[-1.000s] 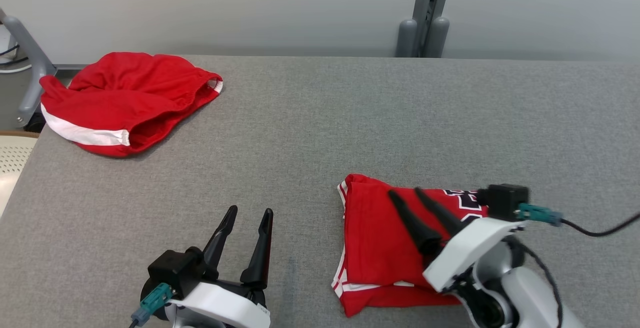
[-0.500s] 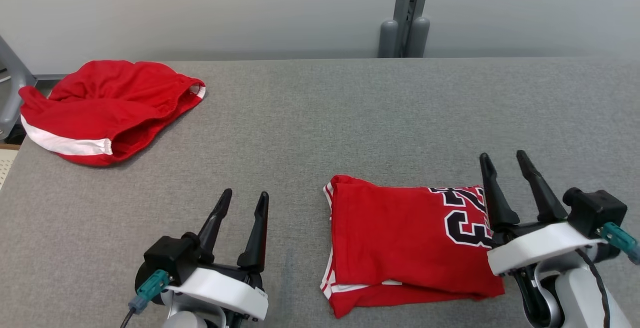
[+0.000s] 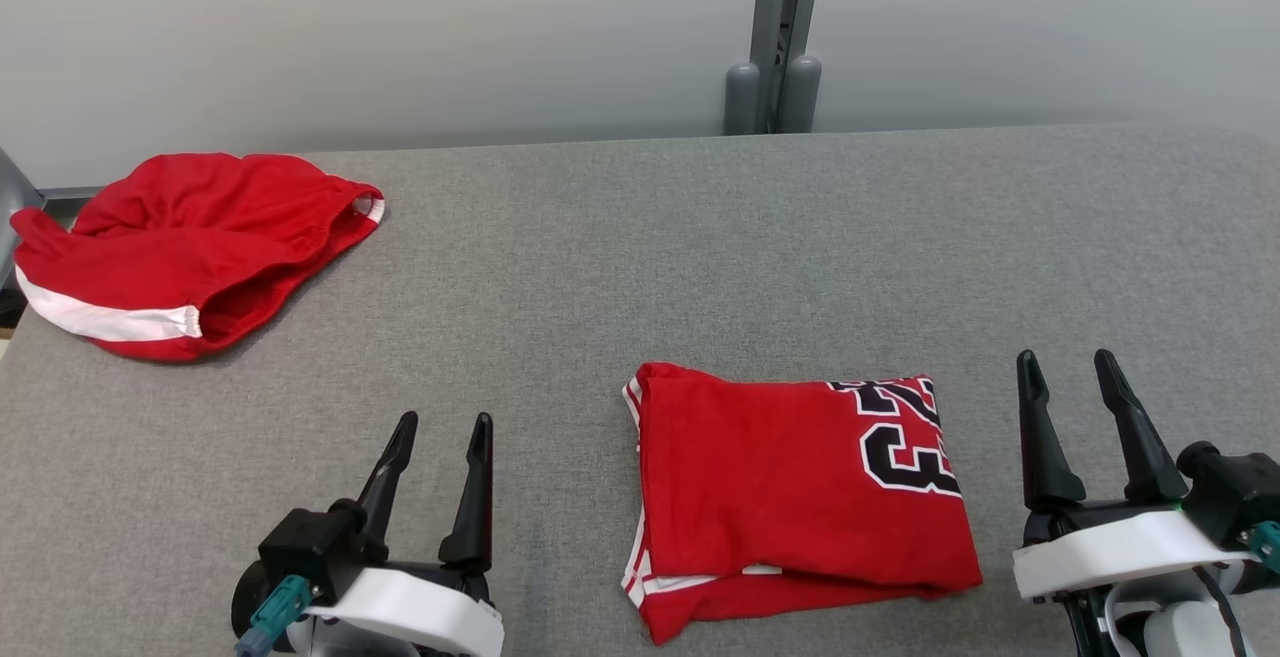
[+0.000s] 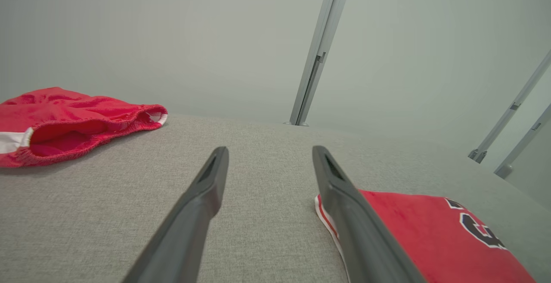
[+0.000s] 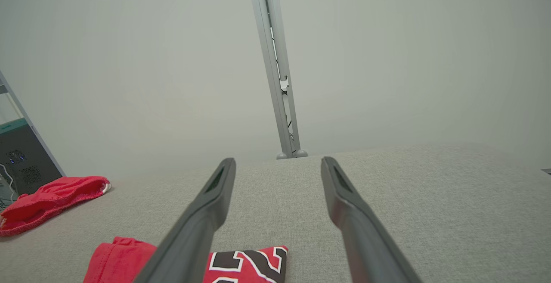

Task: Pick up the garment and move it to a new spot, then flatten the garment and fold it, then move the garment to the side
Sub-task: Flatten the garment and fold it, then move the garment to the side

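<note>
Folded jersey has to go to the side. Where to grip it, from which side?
The folded jersey: probably its right edge by the number, right gripper coming in low from the right. It lies flat, that edge is nearest, and pinching all layers should hold the fold.

You've got a grey fabric surface (image 3: 640,237). A folded red jersey (image 3: 790,497) lies flat near the front, right of centre. Crumpled red shorts (image 3: 180,247) sit at the far-left corner, well apart.
</note>
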### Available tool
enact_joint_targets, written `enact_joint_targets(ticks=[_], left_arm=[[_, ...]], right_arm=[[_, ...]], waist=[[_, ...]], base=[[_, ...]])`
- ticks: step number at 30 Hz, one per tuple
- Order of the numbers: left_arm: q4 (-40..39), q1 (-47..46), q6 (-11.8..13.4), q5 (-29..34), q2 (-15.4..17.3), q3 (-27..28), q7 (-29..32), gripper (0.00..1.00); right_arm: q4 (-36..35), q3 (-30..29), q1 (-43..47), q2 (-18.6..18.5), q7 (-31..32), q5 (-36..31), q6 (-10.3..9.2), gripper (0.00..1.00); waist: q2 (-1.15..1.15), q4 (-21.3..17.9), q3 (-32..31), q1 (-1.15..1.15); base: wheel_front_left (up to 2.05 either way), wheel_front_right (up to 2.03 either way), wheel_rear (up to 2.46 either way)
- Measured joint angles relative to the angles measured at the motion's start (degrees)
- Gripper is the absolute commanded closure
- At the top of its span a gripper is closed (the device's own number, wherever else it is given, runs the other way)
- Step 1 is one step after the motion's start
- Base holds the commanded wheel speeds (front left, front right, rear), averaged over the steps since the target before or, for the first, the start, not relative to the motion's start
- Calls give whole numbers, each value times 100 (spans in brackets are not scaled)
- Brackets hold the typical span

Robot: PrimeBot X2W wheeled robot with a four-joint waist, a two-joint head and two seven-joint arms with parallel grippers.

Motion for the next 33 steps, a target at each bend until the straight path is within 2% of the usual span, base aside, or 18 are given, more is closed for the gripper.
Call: enact_joint_targets(ticks=[11,33], left_arm=[[54,127,-82,356,-101,338,0,0],[186,125,-233,595,-163,533,0,0]], right_arm=[[35,10,87,9,-14,124,0,0],[247,51,15,12,43,137,0,0]], waist=[[0,35,-23,0],[0,71,60,0]], base=[[0,0,0],[0,0,0]])
